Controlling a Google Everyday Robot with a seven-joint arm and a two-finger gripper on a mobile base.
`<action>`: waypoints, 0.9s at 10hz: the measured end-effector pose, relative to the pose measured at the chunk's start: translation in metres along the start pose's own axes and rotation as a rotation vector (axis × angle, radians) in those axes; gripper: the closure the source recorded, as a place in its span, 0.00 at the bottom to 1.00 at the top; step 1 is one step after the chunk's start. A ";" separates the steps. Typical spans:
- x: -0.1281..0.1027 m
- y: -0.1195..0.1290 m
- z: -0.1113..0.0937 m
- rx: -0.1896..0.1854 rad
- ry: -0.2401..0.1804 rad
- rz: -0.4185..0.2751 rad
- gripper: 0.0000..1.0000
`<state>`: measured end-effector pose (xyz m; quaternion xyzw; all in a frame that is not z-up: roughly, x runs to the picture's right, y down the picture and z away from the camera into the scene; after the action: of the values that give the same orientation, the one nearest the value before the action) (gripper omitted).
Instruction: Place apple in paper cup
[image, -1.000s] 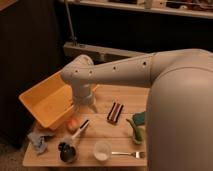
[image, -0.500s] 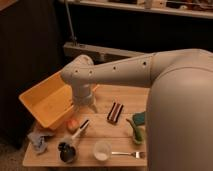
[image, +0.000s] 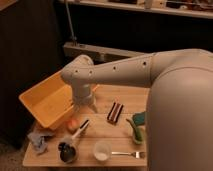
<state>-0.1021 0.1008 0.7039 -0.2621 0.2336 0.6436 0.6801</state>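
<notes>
The apple (image: 73, 123) is a small orange-red fruit on the wooden table (image: 120, 134), beside the front corner of the yellow bin. The paper cup (image: 102, 150) is short and white and stands upright near the table's front edge, to the right of the apple. My gripper (image: 83, 105) hangs from the white arm just above and slightly right of the apple, over the bin's edge.
A tilted yellow bin (image: 47, 100) sits at the left. A dark shiny cup with a handle (image: 67, 151) stands left of the paper cup, with a white-handled utensil (image: 80, 130) above it. A crumpled blue cloth (image: 40, 141), a dark snack bar (image: 115, 112), a green object (image: 137, 125) and a fork (image: 125, 154) also lie here.
</notes>
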 end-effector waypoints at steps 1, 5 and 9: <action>0.000 0.000 0.001 -0.004 0.004 -0.009 0.35; -0.001 0.005 0.006 -0.255 -0.041 -0.226 0.35; -0.001 0.023 0.018 -0.256 -0.090 -0.359 0.35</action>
<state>-0.1257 0.1122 0.7169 -0.3549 0.0691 0.5476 0.7546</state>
